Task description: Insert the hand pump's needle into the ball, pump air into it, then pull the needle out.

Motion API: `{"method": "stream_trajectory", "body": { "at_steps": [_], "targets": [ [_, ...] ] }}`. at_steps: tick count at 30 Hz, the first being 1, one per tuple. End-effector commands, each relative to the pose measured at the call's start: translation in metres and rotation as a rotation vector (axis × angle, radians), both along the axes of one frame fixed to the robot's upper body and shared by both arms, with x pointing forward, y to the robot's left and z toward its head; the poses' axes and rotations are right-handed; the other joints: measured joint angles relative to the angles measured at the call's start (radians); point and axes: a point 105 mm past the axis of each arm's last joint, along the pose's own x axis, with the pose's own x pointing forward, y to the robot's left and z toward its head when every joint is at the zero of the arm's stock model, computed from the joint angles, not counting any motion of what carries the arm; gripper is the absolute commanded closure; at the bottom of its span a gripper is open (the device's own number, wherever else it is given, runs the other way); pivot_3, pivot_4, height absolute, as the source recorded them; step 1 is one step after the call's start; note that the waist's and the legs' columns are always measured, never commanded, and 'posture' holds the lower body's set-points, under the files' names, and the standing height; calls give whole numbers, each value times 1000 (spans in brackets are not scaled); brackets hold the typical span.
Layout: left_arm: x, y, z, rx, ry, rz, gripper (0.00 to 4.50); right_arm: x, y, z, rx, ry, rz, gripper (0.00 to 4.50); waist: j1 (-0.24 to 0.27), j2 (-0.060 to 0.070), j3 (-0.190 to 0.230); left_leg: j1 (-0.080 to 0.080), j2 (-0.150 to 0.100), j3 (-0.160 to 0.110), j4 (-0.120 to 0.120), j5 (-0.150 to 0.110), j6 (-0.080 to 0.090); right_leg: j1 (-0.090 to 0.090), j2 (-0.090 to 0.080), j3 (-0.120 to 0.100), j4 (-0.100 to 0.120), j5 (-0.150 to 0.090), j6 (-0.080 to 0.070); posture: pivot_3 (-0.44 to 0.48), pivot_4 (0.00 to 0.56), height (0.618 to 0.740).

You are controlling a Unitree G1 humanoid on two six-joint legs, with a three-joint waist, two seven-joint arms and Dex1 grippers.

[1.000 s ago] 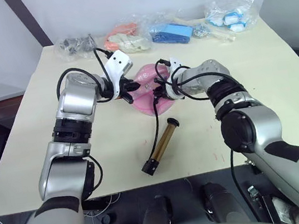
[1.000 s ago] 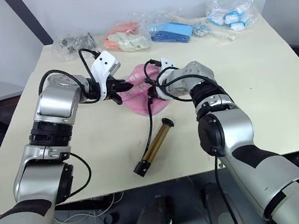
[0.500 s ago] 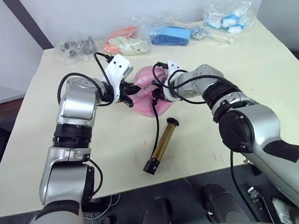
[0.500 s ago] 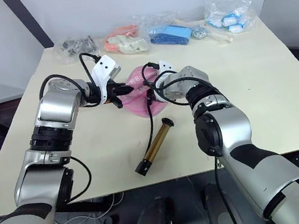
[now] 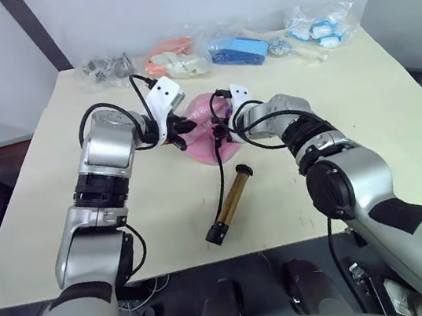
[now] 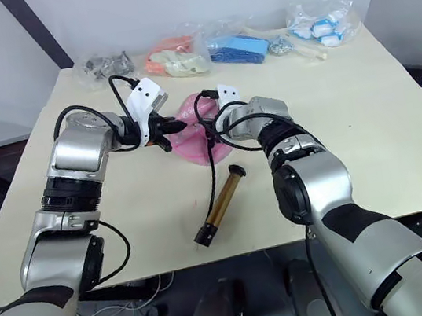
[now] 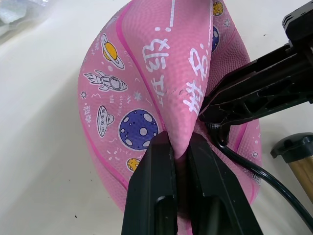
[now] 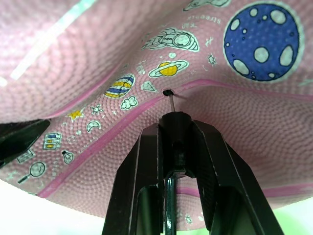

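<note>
Left gripper pinches fold of ball. Right gripper clamps needle, tip at valve, barely in. Pumping, pull-out remain.

- One pink ball.
- One hand pump with one black hose and one needle.
- Four clear bags in a row at the back of one desk.
- Two grippers, with two black fingers each.

The ball lies mid-table between both grippers — left gripper at its left, right gripper at its right; the hand pump lies in front, bags behind.
</note>
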Motion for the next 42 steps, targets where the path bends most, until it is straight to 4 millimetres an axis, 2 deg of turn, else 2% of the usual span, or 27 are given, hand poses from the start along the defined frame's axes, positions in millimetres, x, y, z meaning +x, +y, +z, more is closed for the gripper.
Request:
{"method": "stream_trajectory", "body": {
  "at_steps": [1,5,7,8,10,11,13,15,20,22,30,35,42],
  "targets": [
    [-6,-13,-30,-18,111,-53,4466,16,-10,41,-29,-194,-17,4187,2,0,0,0,0,0,0,0,0,0,0,0,0,0,0,0,150,740],
    [-3,-14,-28,-20,101,-50,4466,14,-9,40,-22,-196,-4,4187,10,0,0,0,0,0,0,0,0,0,-1,0,0,0,0,0,150,740],
    [-2,-15,-28,-22,99,-52,4500,13,-9,40,-10,-193,-2,3127,15,0,0,0,0,0,0,0,0,0,-1,0,0,0,0,0,150,740],
    [-1,-15,-28,-22,98,-52,4500,13,-10,41,-8,-196,-1,2753,19,0,0,0,0,0,0,0,0,0,-1,-1,0,0,0,0,150,740],
    [0,-14,-28,-24,96,-48,4500,14,-13,42,-39,-215,0,1670,23,0,0,-1,-1,-2,0,0,0,0,-1,-2,0,0,0,0,150,740],
    [1,-14,-28,-24,95,-46,4500,14,-15,42,-52,-221,-1,966,23,0,0,-1,-1,-2,0,0,0,0,-2,-2,-1,0,0,0,150,740],
    [2,-13,-27,-25,93,-39,4500,13,-18,41,-82,-233,5,133,26,0,0,-2,-1,-2,-1,0,0,0,-2,-2,-2,0,0,0,150,740],
    [4,-11,-26,-24,88,-27,4500,7,-22,40,-141,-259,46,43,34,0,0,-3,-2,-3,-1,0,0,0,-4,-3,-2,0,0,0,150,740],
    [10,-7,-25,-22,78,-13,4500,-24,-36,40,-319,-397,170,43,49,0,0,-6,-3,-5,0,0,0,0,-5,-7,-4,0,0,0,150,740],
    [12,-7,-25,-22,73,-15,4500,-34,-36,48,-306,-488,200,43,47,0,0,-6,-4,-5,-1,0,0,0,-5,-6,-5,-1,0,0,150,740],
    [17,-10,-20,-27,52,-30,4500,-65,-54,53,-385,-643,303,43,49,0,0,-5,-3,-5,0,0,0,1,-4,-7,-3,-3,4,0,150,740],
    [19,-10,-18,-28,44,-36,4500,-62,-52,52,-346,-623,283,43,50,0,0,-5,-3,-5,1,0,0,1,-4,-7,-3,-3,4,0,150,740],
    [20,-12,-18,-29,40,-38,4500,-44,-36,45,-244,-506,212,43,56,0,0,-5,-3,-5,1,1,0,1,-4,-7,-3,-3,4,0,150,740]
  ]
}}
